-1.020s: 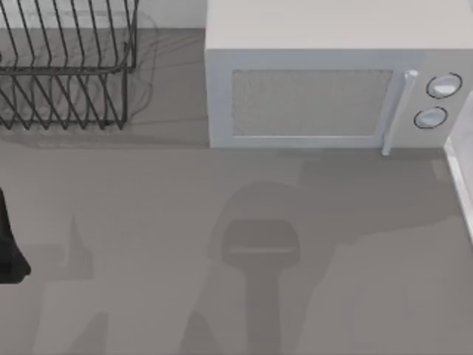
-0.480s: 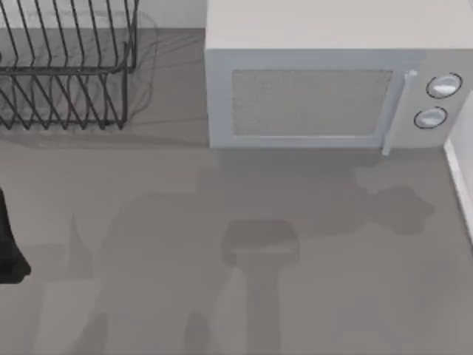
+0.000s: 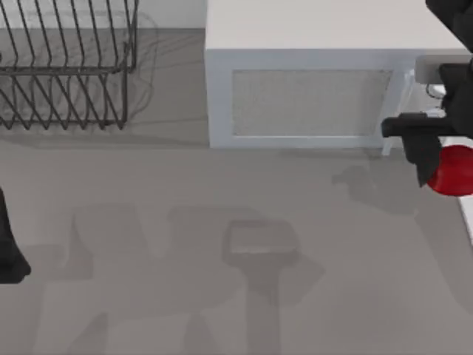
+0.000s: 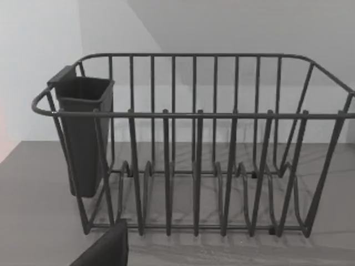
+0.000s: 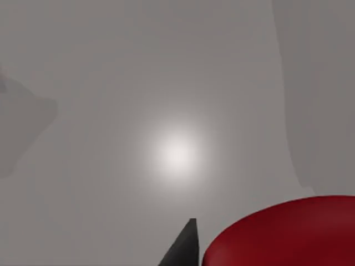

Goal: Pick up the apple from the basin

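Observation:
The apple point(image 3: 457, 174) is glossy red and hangs at the table's far right, in front of the microwave's knob side. My right gripper point(image 3: 437, 164) is shut on the apple, with a dark finger point(image 3: 421, 157) against its left side. The right wrist view has the apple point(image 5: 288, 235) close up, with a dark fingertip point(image 5: 186, 246) beside it over bare grey surface. A white rim point(image 3: 465, 214) at the right edge, just below the apple, looks like the basin's. My left arm point(image 3: 7, 251) is parked at the left edge.
A white microwave point(image 3: 310, 81) stands at the back, right of centre. A dark wire dish rack point(image 3: 66, 66) sits at the back left, and the left wrist view faces the rack point(image 4: 194, 166) and its dark cup holder point(image 4: 83, 133). Arm shadows lie across the grey tabletop point(image 3: 222, 192).
My right arm has come into the top view at the far right with the apple in its gripper. The shadows on the table have shifted. The left arm has not moved.

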You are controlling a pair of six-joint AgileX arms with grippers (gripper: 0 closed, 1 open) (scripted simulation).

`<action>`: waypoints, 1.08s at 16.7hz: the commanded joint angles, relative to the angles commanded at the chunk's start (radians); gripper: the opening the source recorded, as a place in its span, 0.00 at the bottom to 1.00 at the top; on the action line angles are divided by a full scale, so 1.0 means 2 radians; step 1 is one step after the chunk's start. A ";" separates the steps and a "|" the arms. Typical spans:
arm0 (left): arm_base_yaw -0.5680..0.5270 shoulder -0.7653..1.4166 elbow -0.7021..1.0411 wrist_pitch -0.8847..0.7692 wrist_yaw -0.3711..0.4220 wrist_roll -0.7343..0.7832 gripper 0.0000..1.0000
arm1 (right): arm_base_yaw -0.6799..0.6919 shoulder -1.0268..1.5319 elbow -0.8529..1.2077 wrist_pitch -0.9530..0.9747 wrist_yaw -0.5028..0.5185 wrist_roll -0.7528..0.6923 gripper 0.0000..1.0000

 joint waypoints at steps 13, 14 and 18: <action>0.000 0.000 0.000 0.000 0.000 0.000 1.00 | 0.009 0.017 -0.118 0.141 0.000 0.010 0.00; 0.000 0.000 0.000 0.000 0.000 0.000 1.00 | 0.009 0.021 -0.138 0.167 0.000 0.010 0.00; 0.000 0.000 0.000 0.000 0.000 0.000 1.00 | 0.011 0.031 -0.185 0.217 0.000 0.011 0.00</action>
